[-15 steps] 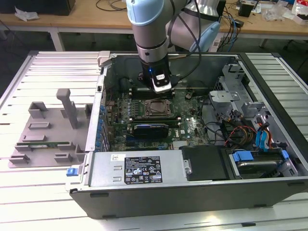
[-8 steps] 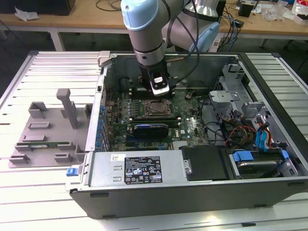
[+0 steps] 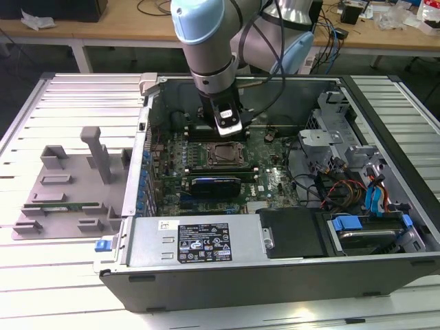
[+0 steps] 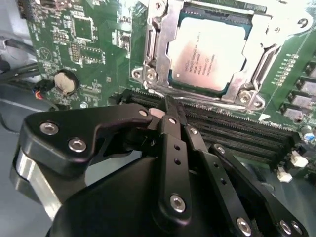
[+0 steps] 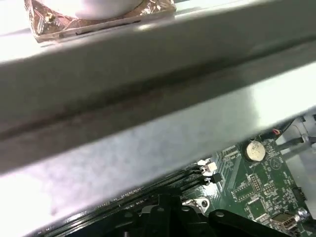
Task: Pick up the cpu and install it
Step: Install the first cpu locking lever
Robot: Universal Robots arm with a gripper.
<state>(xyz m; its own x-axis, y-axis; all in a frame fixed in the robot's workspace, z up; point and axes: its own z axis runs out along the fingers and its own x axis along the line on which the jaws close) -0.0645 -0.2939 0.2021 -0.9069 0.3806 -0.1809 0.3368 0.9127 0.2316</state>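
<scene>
The small flat square cpu with the silvery-white metal top plate (image 4: pixel 206 52) already lies inside the silver metal socket frame (image 4: pixel 153 49) on the green motherboard (image 4: pixel 89 44), in the upper centre of the second wrist view. It sits flat and square within the frame, which suggests it has been set into place rather than merely carried over.

The black two-fingered gripper (image 4: pixel 170 109) hangs just beside the socket, its fingers drawn together with nothing between them, tips over the long black memory slots (image 4: pixel 232 131) that run along the frame's edge. It is not touching the chip.

In the exterior view the grey-and-blue robot arm (image 3: pixel 206 48) reaches down from the upper centre into the open grey computer case (image 3: pixel 275 275), with the socket (image 3: pixel 218 155) directly below its wrist.

A round silver coin battery (image 4: pixel 66 83) sits at the left, beside dark cables. The memory slots and the raised frame crowd the fingers closely on that side.
</scene>
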